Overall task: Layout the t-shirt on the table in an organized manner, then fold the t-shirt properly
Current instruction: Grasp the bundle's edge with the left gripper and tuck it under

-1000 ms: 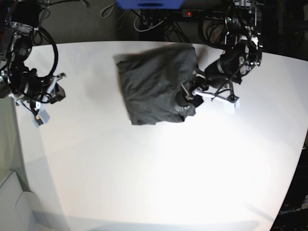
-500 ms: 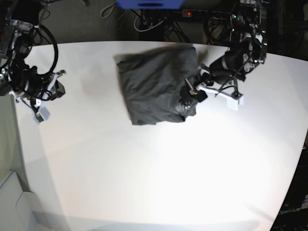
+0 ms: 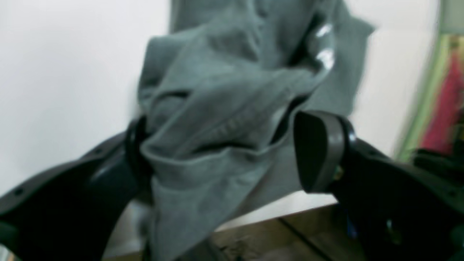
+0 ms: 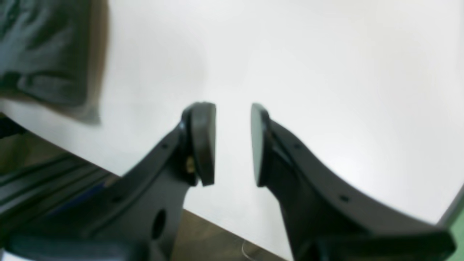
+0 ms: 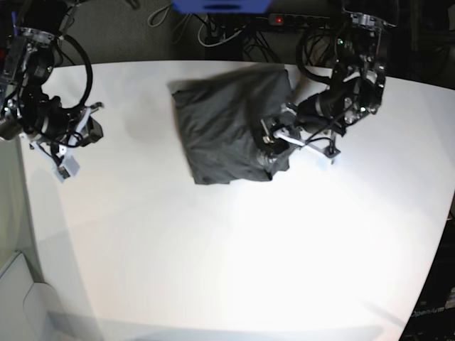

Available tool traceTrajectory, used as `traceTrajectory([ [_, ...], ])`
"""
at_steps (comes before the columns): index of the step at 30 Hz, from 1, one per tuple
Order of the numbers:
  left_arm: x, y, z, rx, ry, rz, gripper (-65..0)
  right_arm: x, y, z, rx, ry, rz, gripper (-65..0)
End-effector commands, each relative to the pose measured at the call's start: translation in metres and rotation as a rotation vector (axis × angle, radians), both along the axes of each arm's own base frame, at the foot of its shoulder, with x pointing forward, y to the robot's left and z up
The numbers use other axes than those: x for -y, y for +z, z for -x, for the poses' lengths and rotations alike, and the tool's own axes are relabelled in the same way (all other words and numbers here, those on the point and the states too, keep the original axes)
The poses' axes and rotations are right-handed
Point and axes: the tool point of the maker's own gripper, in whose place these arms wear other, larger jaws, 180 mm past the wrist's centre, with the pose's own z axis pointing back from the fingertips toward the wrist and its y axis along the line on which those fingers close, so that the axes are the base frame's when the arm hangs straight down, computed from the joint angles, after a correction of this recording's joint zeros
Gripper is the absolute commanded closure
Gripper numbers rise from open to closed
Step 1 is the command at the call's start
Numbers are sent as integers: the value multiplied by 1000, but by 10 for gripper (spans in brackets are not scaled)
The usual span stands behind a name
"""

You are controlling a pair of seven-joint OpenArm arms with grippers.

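Left tool point(image 3: 232, 156) bunches a fold of the t-shirt point(image 5: 231, 128) at the counter's point(image 5: 234, 263) 12 o'clock

Blurred wrist footage hides the left tool's near pad behind soft, creased charcoal cloth, jaws spread wide around the bunch; the folded shirt's neck label cannot be made out. Since a second ago this tool has pushed further onto the shirt's 3 o'clock edge. The right tool point(image 4: 232, 145), slightly parted, holds nothing over smooth white counter.

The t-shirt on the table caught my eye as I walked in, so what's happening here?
A two-armed robot is working on a dark grey t-shirt bunched on the white table. The left gripper has a fold of the shirt's edge between its wide-set fingers. The right gripper hangs over bare table off to the side, slightly open and empty. The shirt isn't laid flat yet.
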Motion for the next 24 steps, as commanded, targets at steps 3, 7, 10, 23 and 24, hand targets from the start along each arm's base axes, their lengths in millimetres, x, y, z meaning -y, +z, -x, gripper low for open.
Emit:
traceTrajectory([
  [3,9,2,-5,9,-31,-7,-520,4,11,-8,45,3,7,-144],
  [7,5,-11,-1,-29,-23,-20,-520,5,8,-4,32,4,10,-144],
  [10,2,-23,3,-66,-19,-29,-520,5,8,-3,31,4,10,-144],
  [23,6,-45,-2,-121,-69,-68,-152,12,10,-3,31,5,32,-144],
  [24,7,-47,-3,-127,-75,-73,-81,13,11,-3,31,5,35,-144],
])
